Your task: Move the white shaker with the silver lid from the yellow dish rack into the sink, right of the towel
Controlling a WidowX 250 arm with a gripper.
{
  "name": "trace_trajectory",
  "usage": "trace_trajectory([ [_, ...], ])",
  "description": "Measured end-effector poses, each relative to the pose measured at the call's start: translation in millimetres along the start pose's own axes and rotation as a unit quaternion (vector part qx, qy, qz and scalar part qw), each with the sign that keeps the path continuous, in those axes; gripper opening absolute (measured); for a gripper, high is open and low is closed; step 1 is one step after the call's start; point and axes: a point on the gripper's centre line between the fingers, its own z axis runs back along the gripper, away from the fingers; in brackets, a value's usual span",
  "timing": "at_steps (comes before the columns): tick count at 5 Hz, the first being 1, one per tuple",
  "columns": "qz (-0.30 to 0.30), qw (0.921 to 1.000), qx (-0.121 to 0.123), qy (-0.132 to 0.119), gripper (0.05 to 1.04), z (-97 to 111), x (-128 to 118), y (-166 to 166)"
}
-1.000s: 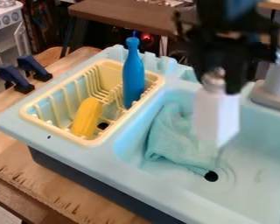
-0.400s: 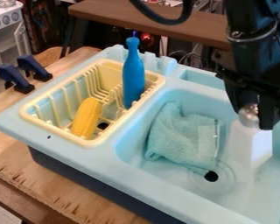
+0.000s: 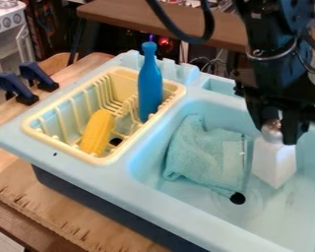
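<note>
Over the right side of the sink basin hangs the black gripper (image 3: 275, 134), shut on the silver knob at the top of a white shaker (image 3: 274, 160). The shaker is roughly upright, just right of a crumpled teal cloth (image 3: 203, 155) lying in the basin; whether its base touches the basin floor I cannot tell. To the left, a yellow dish rack (image 3: 124, 151) holds a yellow corn cob (image 3: 98, 132) and an upright blue bottle (image 3: 149, 86).
The light blue sink (image 3: 120, 174) has a raised rim and a black drain (image 3: 237, 198) by the cloth's lower corner. A faucet stands at the right behind the arm. Two dark blue clamps (image 3: 15, 86) are on the wooden table at the left.
With the white shaker in it, the gripper has moved right and down from over the cloth, then slightly back left. The cloth, rack, corn and bottle have stayed put.
</note>
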Motion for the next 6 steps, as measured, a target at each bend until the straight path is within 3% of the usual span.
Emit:
trace_trajectory([
  [1, 0.022, 0.9997, -0.003, 0.005, 0.521, -9, 2, 3],
  [2, 0.020, 0.9997, -0.007, 0.008, 0.602, -13, 6, -2],
  [3, 0.026, 0.9992, -0.009, 0.027, 0.910, -17, 4, -7],
  [4, 0.030, 0.9992, -0.010, 0.023, 1.014, -17, 5, -9],
  [5, 0.030, 0.9994, -0.014, -0.007, 1.010, -2, 13, -12],
  [6, 0.022, 0.9970, -0.021, -0.071, 1.006, 47, 18, -19],
])
